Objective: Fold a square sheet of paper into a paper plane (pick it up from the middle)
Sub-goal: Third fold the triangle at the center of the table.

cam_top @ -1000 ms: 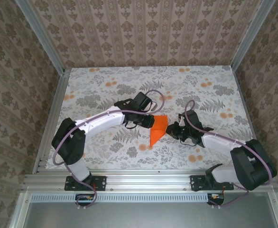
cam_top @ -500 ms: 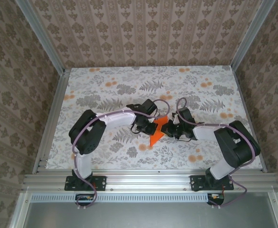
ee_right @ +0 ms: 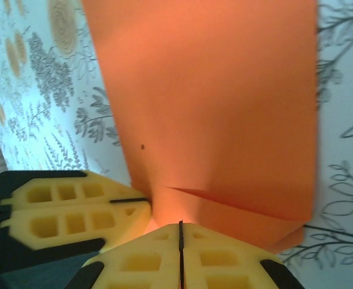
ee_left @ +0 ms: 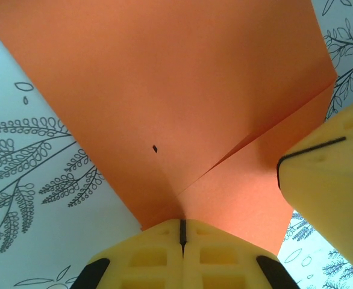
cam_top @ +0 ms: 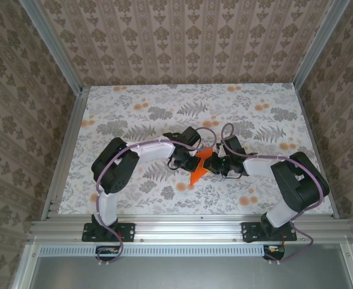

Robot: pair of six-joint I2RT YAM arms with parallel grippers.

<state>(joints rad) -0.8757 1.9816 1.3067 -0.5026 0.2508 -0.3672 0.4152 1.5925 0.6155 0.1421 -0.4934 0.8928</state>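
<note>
The square sheet of paper (cam_top: 196, 173) is bright orange and folded, with a point aimed at the table's near edge. It lies mid-table between both grippers. My left gripper (cam_top: 193, 159) is at its left edge and my right gripper (cam_top: 215, 164) at its right edge. In the left wrist view the paper (ee_left: 182, 90) shows a diagonal crease and runs down into the shut left gripper (ee_left: 182, 221); a right fingertip (ee_left: 327, 192) sits beside it. In the right wrist view the paper (ee_right: 224, 90) meets the shut right gripper (ee_right: 180, 224), with the left fingers (ee_right: 74, 211) close by.
The table (cam_top: 134, 114) has a floral cloth. Patterned walls and aluminium posts (cam_top: 65, 66) enclose it on three sides. A metal rail (cam_top: 188, 229) carrying both arm bases runs along the near edge. Both arms are bent inward over the table's middle.
Both arms have folded inward and their grippers have come together at the paper. The left gripper closed further. The visible orange shape is now narrower, squeezed between the two grippers.
</note>
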